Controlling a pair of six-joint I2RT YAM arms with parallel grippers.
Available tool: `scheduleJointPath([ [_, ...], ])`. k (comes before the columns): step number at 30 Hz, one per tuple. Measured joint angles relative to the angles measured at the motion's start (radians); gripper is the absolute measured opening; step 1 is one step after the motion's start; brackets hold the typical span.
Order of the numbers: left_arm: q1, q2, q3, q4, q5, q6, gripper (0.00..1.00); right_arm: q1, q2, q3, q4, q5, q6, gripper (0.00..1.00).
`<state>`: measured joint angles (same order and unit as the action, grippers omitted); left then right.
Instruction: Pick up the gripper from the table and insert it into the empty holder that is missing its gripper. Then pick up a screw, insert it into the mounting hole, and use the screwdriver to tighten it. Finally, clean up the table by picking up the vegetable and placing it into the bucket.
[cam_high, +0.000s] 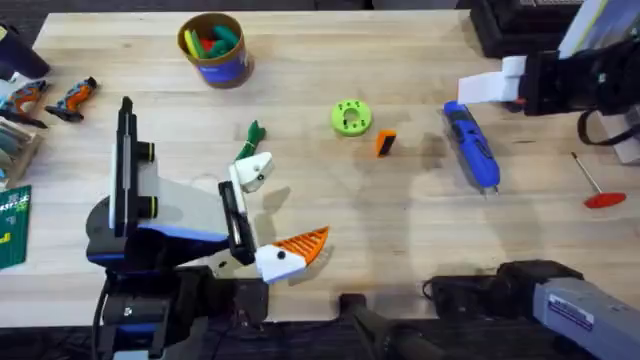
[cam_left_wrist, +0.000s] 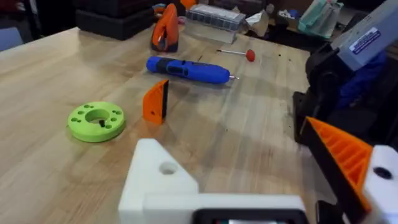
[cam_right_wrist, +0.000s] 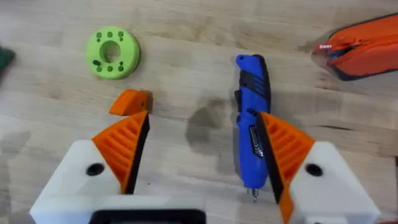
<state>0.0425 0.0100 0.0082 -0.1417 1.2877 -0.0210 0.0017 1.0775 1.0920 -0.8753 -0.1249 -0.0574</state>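
Observation:
The small orange gripper (cam_high: 385, 143) stands on the table between the lime-green disc (cam_high: 350, 117) and the blue screwdriver (cam_high: 472, 147). My left gripper (cam_high: 285, 205) is open, raised over the middle of the table. One of its mounts is the bare white empty holder (cam_left_wrist: 165, 180); the other carries an orange tip (cam_left_wrist: 342, 155). The orange gripper (cam_left_wrist: 155, 101) lies ahead of it. My right gripper (cam_right_wrist: 202, 149) is open and hovers over the screwdriver (cam_right_wrist: 252, 118), which lies close inside one orange finger, not held. The dark-green vegetable (cam_high: 252, 135) lies just beyond the left gripper. The bucket (cam_high: 212, 48) stands at the back left.
A thin rod with a red round handle (cam_high: 597, 185) lies at the right edge. Orange-handled tools (cam_high: 70, 97) and boxes sit at the far left. The right arm's base (cam_high: 520, 290) fills the front right corner.

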Motion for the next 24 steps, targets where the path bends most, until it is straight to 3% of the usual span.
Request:
scheduleJointPath([
  [10,0.000,0.000,0.000,-0.011,0.022,0.075,0.985,0.000,0.000,0.000,0.000,0.000,0.000,0.980],
  [24,0.000,0.000,0.000,-0.011,0.026,0.096,0.985,0.000,0.000,0.000,0.000,0.000,0.000,0.980],
])
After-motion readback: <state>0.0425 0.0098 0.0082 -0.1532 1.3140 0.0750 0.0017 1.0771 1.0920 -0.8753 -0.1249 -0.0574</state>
